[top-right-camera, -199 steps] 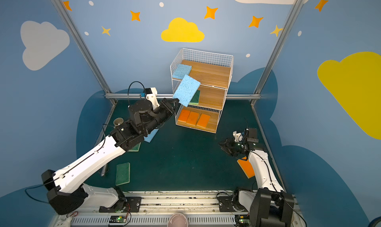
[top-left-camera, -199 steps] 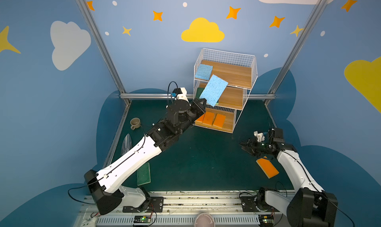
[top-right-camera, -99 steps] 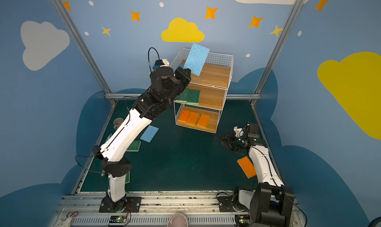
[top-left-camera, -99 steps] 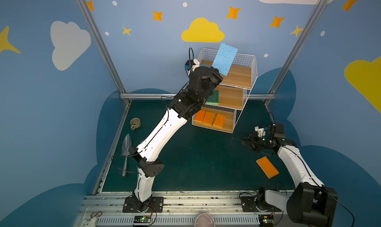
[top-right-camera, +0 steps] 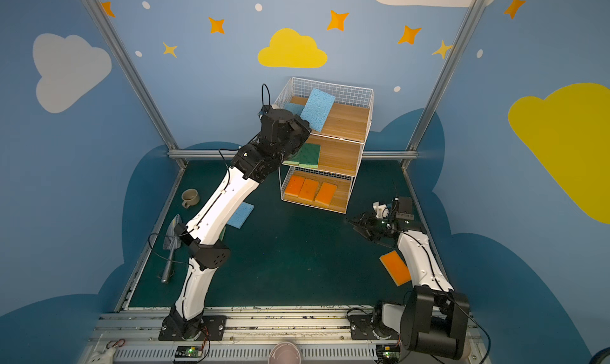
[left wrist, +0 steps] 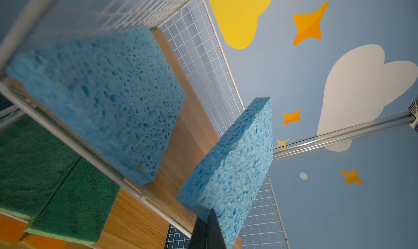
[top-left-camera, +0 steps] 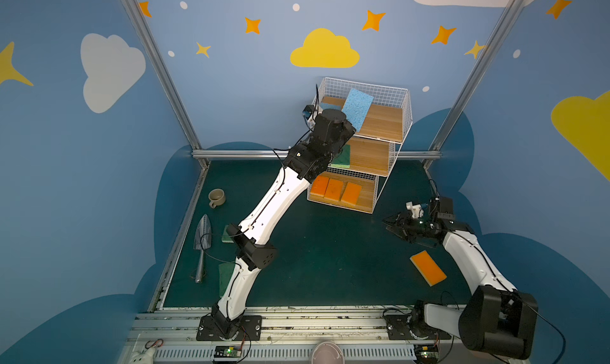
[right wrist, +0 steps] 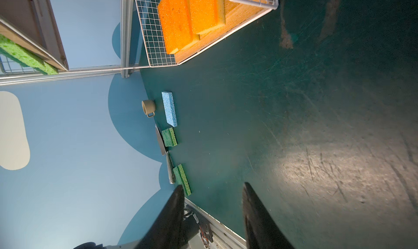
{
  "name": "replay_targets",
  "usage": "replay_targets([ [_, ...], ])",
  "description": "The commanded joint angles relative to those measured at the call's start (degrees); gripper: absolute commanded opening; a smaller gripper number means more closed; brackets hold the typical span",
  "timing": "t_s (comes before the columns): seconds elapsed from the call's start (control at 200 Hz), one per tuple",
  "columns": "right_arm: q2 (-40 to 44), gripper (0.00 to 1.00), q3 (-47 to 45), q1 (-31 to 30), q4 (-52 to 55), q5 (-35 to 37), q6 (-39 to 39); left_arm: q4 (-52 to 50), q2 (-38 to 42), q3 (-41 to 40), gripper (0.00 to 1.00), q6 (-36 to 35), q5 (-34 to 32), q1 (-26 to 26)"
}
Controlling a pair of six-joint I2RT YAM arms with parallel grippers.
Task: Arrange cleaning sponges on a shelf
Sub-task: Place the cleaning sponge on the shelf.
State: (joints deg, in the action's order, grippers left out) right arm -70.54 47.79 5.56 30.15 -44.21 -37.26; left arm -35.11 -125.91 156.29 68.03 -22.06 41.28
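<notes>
My left gripper [left wrist: 209, 216] is shut on the corner of a light blue sponge [top-left-camera: 358, 109] and holds it tilted just above the top board of the white wire shelf [top-left-camera: 401, 114]. A second blue sponge [left wrist: 101, 96] lies flat on that board beside it. Green sponges [top-right-camera: 308, 156] lie on the middle board and three orange ones [top-right-camera: 308, 189] on the bottom board. My right gripper [right wrist: 211, 186] hovers open and empty over the mat, right of the shelf. An orange sponge [top-left-camera: 427, 268] lies on the mat near the right arm.
On the mat's left side lie a blue sponge [top-right-camera: 241, 215], two green sponges [right wrist: 169, 137] [right wrist: 182, 179], a beige mug [top-left-camera: 217, 197] and a metal trowel [top-left-camera: 202, 243]. The left arm partly hides them in both top views.
The left arm swung the blue sponge up from in front of the shelf to above its rim, then lowered it toward the top board. The right arm barely moved.
</notes>
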Motion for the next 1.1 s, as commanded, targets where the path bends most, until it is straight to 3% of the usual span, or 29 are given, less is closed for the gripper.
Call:
replay_targets([
  [0.0, -0.18, 0.42, -0.22, 0.15, -0.87, -0.71, 0.33, 1.34, -1.47, 0.77, 0.03, 1.03, 1.3, -0.4],
  [0.761, -0.3, 0.42, -0.32, 0.22, -0.47, -0.31, 0.7, -0.03, -2.15, 0.77, 0.03, 5.15, 0.26, -1.06],
  [0.986, -0.53, 0.42, -0.43, 0.16, -0.36, -0.2, 0.87, 0.35, -1.97, 0.51, 0.39, 5.29, -0.97, -0.58],
  [1.096, -0.34, 0.42, -0.28, 0.19, -0.16, -0.16, 0.99, 1.05, -1.97, 0.51, 0.44, 4.79, -1.31, -0.32],
])
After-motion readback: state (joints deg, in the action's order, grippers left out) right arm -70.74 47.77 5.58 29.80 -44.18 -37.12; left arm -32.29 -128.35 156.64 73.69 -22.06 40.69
